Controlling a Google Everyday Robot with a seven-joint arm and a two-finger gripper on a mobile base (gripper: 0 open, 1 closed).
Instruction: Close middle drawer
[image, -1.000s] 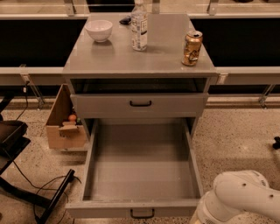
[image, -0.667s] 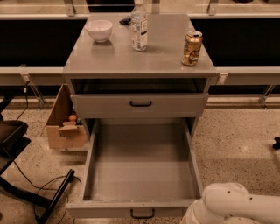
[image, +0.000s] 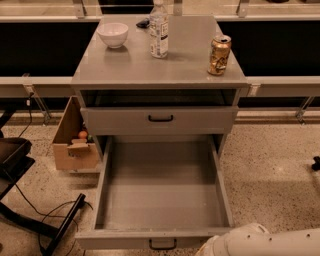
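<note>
We saw a grey cabinet (image: 160, 112) whose middle drawer (image: 162, 200) stood pulled far out toward the camera. Its long shallow tray was exposed, and its low front panel sat at the bottom edge of the view. The robot's white arm (image: 260, 242) lay at the lower right, just beside the drawer's front corner. The claw was out of view, so we could not tell whether it was clenched or released. A cardboard box (image: 75, 145) sat left of the cabinet. On the worktop (image: 185, 60) stood a bottle (image: 159, 30), a white bowl (image: 113, 34) and a can (image: 219, 48).
</note>
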